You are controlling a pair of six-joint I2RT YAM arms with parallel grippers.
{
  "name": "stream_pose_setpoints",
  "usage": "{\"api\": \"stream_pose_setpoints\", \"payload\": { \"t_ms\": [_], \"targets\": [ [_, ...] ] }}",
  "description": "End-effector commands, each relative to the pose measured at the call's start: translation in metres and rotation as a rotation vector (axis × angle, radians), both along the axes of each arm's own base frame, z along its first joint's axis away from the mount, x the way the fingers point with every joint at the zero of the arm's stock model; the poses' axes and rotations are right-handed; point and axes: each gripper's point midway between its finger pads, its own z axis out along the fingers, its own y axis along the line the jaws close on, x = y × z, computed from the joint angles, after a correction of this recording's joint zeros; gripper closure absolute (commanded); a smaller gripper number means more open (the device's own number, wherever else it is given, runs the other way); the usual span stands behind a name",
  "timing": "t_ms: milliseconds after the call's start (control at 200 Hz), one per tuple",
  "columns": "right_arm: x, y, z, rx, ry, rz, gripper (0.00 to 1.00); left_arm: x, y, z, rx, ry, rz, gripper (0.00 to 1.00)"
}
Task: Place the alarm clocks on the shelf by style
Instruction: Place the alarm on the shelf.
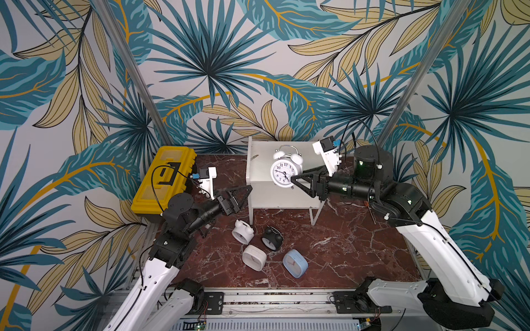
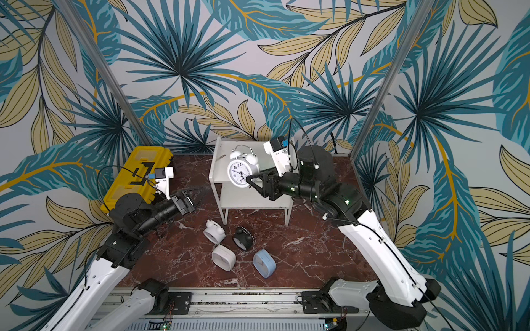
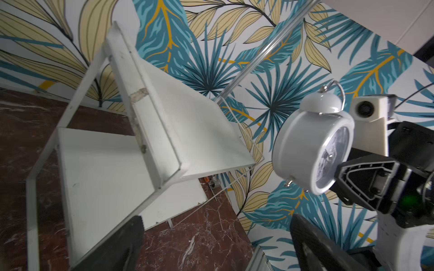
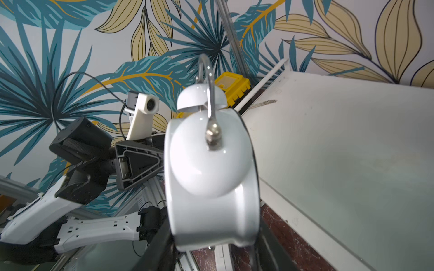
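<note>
Right now I am holding the white twin-bell clock (image 1: 284,172) in my right gripper (image 1: 296,177), jaws pinching dial and back near the lower rim. The clock is hanging upright above the shelf (image 1: 258,160), dial facing the front, and not touching the top board. Its glossy case looks smooth and probably slippery, and the glazed dial, thin feet and bells look fragile, so I am judging a flat grip across the case safest.

The top board is lying bare beneath it, with raised side edges to clear. My left gripper (image 1: 243,197) is standing wide and empty just beside the shelf. Four more clocks are lying near the shelf legs: white belled (image 1: 242,231), black (image 1: 272,238), white square (image 1: 254,257), blue (image 1: 295,263).
</note>
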Motion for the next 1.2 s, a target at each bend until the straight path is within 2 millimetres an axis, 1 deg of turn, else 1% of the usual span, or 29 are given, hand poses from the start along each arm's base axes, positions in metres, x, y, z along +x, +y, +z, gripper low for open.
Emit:
{"api": "stream_pose_setpoints", "payload": {
  "t_ms": [0, 105, 175, 290, 451, 626, 796, 821, 856, 922, 1022, 1192],
  "targets": [
    [0.022, 0.002, 0.003, -0.087, -0.068, -0.005, 0.81, 0.008, 0.017, -0.027, 0.032, 0.079, 0.108, 0.0],
    [0.042, 0.008, 0.017, -0.111, -0.158, 0.015, 0.81, 0.005, 0.014, -0.021, 0.01, 0.064, 0.085, 0.01],
    [0.055, 0.009, 0.023, -0.11, -0.21, 0.041, 0.81, 0.0, 0.007, -0.017, -0.011, 0.038, 0.033, 0.01],
    [0.073, 0.01, 0.025, -0.116, -0.25, 0.086, 0.81, -0.009, -0.001, -0.008, -0.025, -0.014, -0.04, 0.02],
    [0.09, 0.017, 0.013, -0.128, -0.247, 0.151, 0.8, -0.017, -0.009, -0.003, -0.054, -0.058, -0.107, 0.02],
    [0.118, 0.029, -0.003, -0.133, -0.239, 0.179, 0.8, -0.015, -0.012, -0.015, -0.086, -0.04, -0.125, 0.03],
    [0.139, 0.038, -0.008, -0.112, -0.257, 0.188, 0.8, -0.012, -0.01, -0.02, -0.101, -0.022, -0.109, 0.06],
    [0.142, 0.04, -0.012, -0.112, -0.247, 0.196, 0.8, -0.012, -0.01, -0.021, -0.103, -0.019, -0.108, 0.06],
    [0.144, 0.043, -0.012, -0.107, -0.243, 0.207, 0.8, -0.012, -0.01, -0.022, -0.105, -0.017, -0.109, 0.06],
    [0.148, 0.048, -0.018, -0.104, -0.227, 0.227, 0.8, -0.011, -0.011, -0.024, -0.104, -0.013, -0.111, 0.06],
    [0.152, 0.05, -0.025, -0.112, -0.222, 0.237, 0.79, -0.01, -0.012, -0.023, -0.108, -0.012, -0.117, 0.06],
    [0.155, 0.055, -0.035, -0.106, -0.201, 0.261, 0.77, -0.005, -0.016, -0.024, -0.106, -0.008, -0.132, 0.07]
  ]
}}
